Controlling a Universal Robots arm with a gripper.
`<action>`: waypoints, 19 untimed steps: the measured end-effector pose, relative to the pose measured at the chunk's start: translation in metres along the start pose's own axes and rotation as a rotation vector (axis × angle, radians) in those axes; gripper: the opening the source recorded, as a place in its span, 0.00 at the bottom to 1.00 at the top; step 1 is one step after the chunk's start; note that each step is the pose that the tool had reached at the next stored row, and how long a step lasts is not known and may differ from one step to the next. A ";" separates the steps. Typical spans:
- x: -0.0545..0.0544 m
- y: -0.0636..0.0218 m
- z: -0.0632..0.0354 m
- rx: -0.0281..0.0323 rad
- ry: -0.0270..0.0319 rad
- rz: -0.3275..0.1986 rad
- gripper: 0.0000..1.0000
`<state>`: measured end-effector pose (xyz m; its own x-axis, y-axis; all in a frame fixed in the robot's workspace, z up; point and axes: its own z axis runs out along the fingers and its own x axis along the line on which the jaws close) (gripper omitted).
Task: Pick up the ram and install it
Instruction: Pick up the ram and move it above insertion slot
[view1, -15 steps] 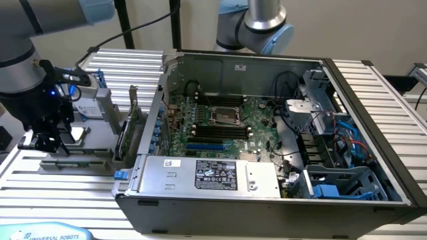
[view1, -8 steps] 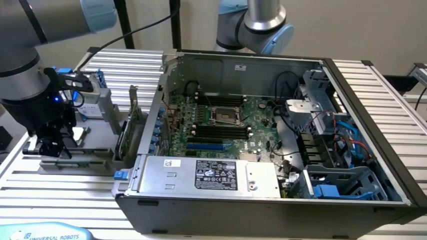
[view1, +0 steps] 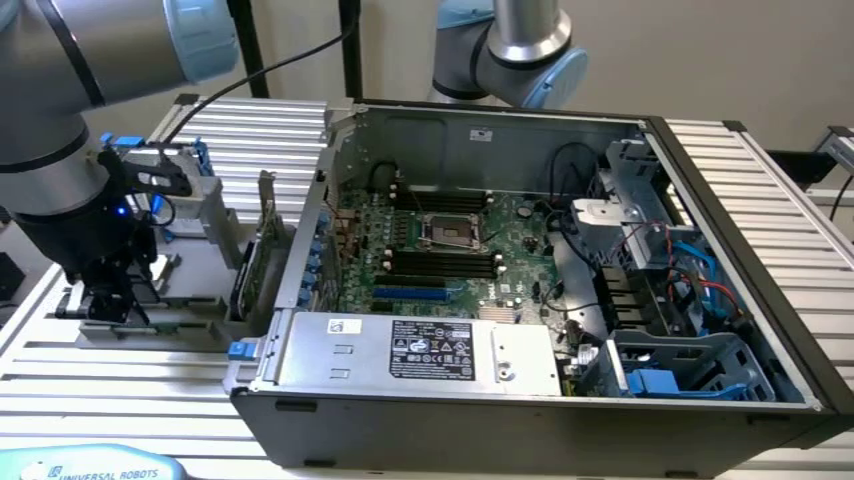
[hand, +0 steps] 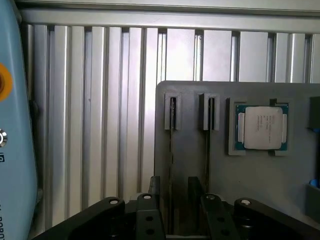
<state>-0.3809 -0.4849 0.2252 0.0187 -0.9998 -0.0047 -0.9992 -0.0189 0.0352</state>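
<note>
My gripper (view1: 118, 305) is lowered onto a grey parts fixture (view1: 180, 300) at the exterior view's left, beside the open computer case (view1: 747, 300). In the wrist view the fixture (hand: 250, 185) has two narrow slots. A thin strip stands in each, seen from its edge, and these look like ram sticks. The gripper (hand: 174, 189) is open, with its black fingers (hand: 154, 192) on either side of one ram (hand: 171, 150) and a gap on both sides. The second ram (hand: 208, 150) stands just beside it. Black memory slots (view1: 434, 262) lie on the motherboard inside the case.
A square silver processor chip (hand: 261, 127) sits in a pocket of the fixture. A green expansion card (view1: 267, 240) stands between fixture and case. A light blue pendant (hand: 15, 150) lies on the ribbed aluminium table (hand: 100, 125). A second arm (view1: 514, 50) stands behind the case.
</note>
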 end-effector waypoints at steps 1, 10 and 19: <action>0.000 -0.0001 0.0018 -0.0001 0.0001 -0.001 0.36; 0.000 -0.0007 0.0182 0.0001 0.0001 -0.008 0.36; 0.002 -0.0010 0.0299 0.0007 -0.0303 -0.012 0.36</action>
<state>-0.3809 -0.4864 0.1952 0.0295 -0.9989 -0.0353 -0.9989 -0.0307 0.0342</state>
